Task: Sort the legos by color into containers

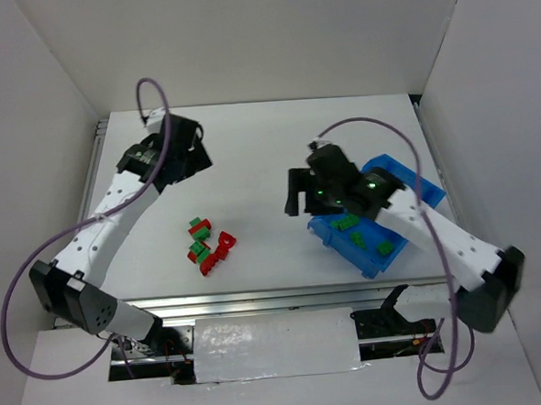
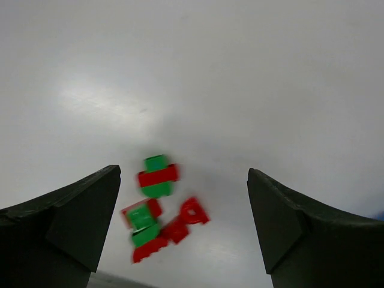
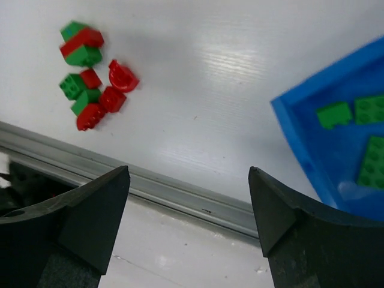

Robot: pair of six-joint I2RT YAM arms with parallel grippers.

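Note:
A small cluster of red and green legos (image 1: 207, 243) lies on the white table, left of centre. It also shows in the left wrist view (image 2: 157, 207) and the right wrist view (image 3: 90, 72). The blue bin (image 1: 385, 170) stands at the right, partly under my right arm, with green bricks (image 1: 358, 241) in its near compartment. In the right wrist view the bin's corner (image 3: 312, 141) holds three green bricks (image 3: 335, 114). My left gripper (image 1: 189, 154) hangs open and empty behind the cluster (image 2: 183, 173). My right gripper (image 1: 298, 196) is open and empty left of the bin (image 3: 187, 171).
A grey metal rail (image 1: 258, 300) runs along the table's near edge and shows in the right wrist view (image 3: 180, 192). White walls enclose the table at the back and both sides. Purple cables loop off both arms.

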